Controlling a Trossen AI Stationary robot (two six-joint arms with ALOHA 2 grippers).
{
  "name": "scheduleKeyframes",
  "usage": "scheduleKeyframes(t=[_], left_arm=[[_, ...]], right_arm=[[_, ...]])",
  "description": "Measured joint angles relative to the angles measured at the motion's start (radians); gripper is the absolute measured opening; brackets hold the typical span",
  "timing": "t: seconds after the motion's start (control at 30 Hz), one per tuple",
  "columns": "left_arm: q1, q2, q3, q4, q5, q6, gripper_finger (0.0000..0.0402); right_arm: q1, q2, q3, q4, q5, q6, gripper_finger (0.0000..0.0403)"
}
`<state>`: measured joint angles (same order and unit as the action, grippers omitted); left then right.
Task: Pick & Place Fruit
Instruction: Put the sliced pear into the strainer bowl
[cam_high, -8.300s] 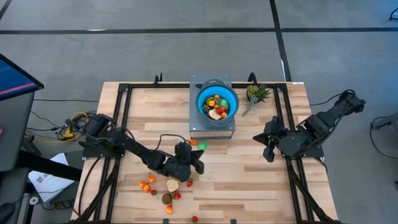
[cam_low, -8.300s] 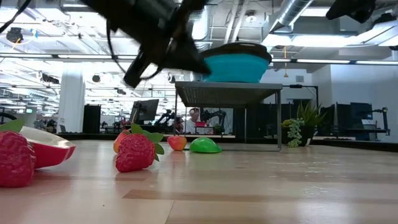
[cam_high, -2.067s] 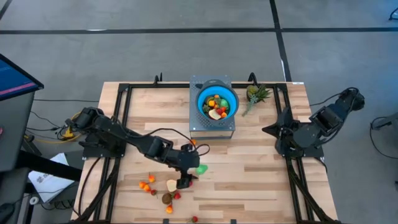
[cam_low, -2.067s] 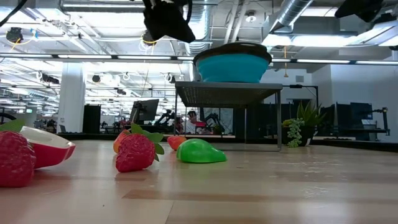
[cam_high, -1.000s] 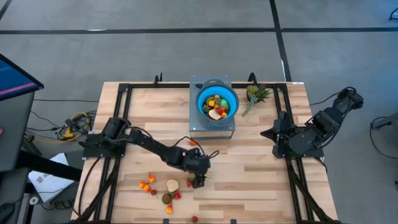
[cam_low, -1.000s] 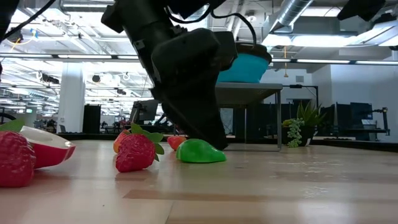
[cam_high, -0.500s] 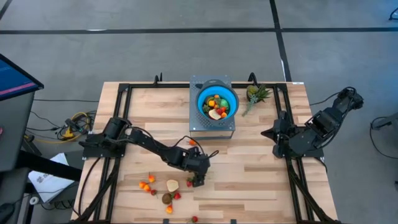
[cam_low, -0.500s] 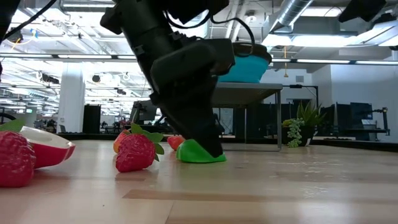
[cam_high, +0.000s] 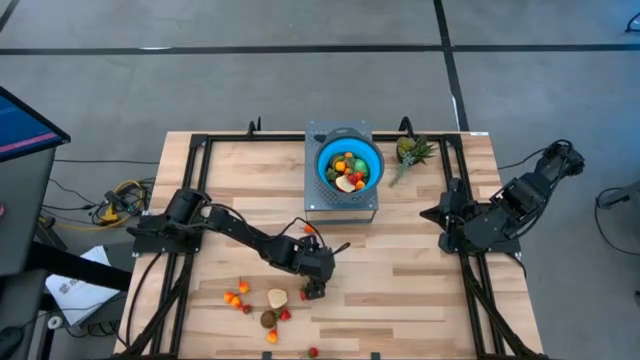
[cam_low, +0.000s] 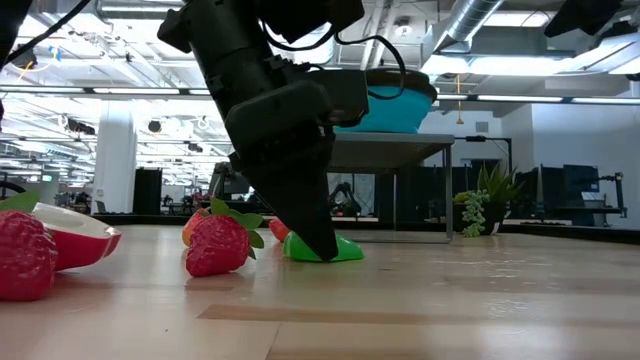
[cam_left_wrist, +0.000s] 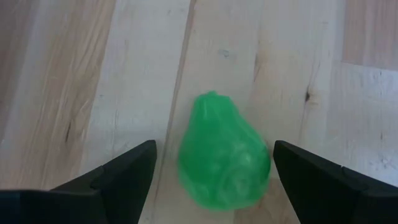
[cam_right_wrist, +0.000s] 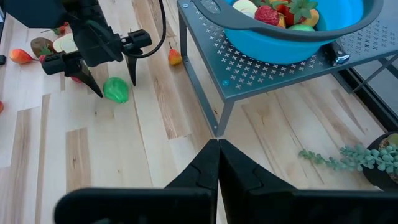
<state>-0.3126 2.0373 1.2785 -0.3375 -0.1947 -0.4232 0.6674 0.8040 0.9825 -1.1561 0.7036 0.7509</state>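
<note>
Left wrist view shows the green pear (cam_left_wrist: 224, 154) lying between the left gripper (cam_left_wrist: 214, 165)'s spread, empty fingers, stem end pointing away; right gripper (cam_right_wrist: 217, 152) closed, well apart.

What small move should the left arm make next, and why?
Probably close the left end effector on the green pear. Its open fingers already stand on either side of the pear, down at the table, so closing should secure it.
</note>
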Motion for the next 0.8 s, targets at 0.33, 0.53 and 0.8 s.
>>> scheduleKeyframes(t=[0.33,0.53,0.8], left_arm=[[0.001,-0.009,-0.062,0.043,0.010,-0.039,0.0243],[0.001,-0.008,-0.096,0.089,0.023,-0.105,0.0212],[0.000,-0.005,-0.098,0.128,0.015,-0.108,0.0226]], right_arm=[[0.000,0.000,0.000,0.000,0.000,0.000,0.0000],[0.000,0.000,0.000,0.000,0.000,0.008,0.0000],[0.000,0.000,0.000,0.000,0.000,0.002,0.0000]])
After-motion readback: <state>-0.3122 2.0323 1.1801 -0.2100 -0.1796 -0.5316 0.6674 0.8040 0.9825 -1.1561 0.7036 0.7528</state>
